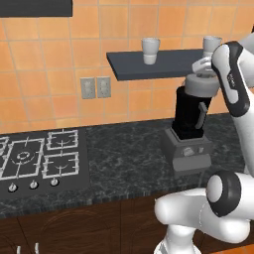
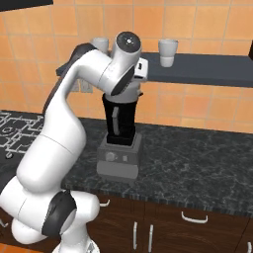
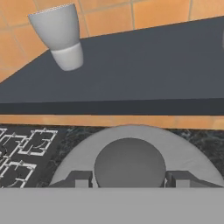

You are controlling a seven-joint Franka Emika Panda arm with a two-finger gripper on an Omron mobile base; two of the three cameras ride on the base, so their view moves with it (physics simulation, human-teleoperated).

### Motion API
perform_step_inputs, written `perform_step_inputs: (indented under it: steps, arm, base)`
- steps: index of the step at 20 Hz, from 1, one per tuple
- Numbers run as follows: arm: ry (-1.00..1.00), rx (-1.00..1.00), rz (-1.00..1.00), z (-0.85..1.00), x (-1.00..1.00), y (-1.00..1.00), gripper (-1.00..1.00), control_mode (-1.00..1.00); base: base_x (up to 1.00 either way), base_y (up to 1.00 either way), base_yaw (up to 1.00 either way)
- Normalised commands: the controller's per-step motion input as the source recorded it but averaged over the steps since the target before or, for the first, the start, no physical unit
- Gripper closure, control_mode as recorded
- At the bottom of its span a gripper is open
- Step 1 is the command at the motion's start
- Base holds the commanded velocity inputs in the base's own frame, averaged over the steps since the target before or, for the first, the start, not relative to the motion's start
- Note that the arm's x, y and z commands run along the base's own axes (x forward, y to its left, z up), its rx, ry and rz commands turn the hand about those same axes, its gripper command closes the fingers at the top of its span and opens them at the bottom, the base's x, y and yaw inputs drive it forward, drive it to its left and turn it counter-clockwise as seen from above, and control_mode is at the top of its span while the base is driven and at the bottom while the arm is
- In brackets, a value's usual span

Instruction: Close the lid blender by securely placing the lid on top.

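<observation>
Overhead, lid [image 3: 131,151] just above blender [image 1: 191,116] (under shelf [image 3: 131,65] edge), fingers [image 3: 130,178] pinching its knob.

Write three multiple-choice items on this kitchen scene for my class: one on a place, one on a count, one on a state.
1. Where does the boxy grey blender base with its tall black jar stand?
A. on the stove
B. on the dark speckled counter
C. on the shelf

2. How many white cups stand on the dark wall shelf?
A. two
B. four
C. none

3. What is the round grey lid doing?
A. lying on the counter
B. standing on the shelf
C. hovering just off the jar's top, with the gripper fingers on either side of its knob

Answers: B, its base rests on the counter; A, both base views show two; C, the hand view shows the knob between the fingertips.
</observation>
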Motion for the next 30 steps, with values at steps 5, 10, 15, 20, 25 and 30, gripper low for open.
perform_step_inputs:
  steps: [5, 10, 15, 20, 25, 30]
  arm:
    - [0.00, -0.02, -0.04, 0.20, 0.19, 0.25, 1.00, -1.00]
    - [0.00, -0.01, -0.05, 0.25, 0.14, 0.14, 1.00, -1.00]
    - [0.00, 0.00, -0.06, 0.05, 0.06, 0.00, 1.00, -1.00]
    - [-0.05, 0.00, -0.05, 0.00, 0.03, -0.01, 1.00, -1.00]
    - [-0.12, 0.00, -0.03, 0.00, 0.03, -0.04, 1.00, -1.00]
    - [-0.22, 0.00, -0.02, 0.04, 0.00, -0.07, 1.00, -1.00]
  base:
    - [0.00, 0.00, 0.00]
    - [0.00, 0.00, 0.00]
    - [0.00, 0.00, 0.00]
    - [0.00, 0.00, 0.00]
    - [0.00, 0.00, 0.00]
    - [0.00, 0.00, 0.00]
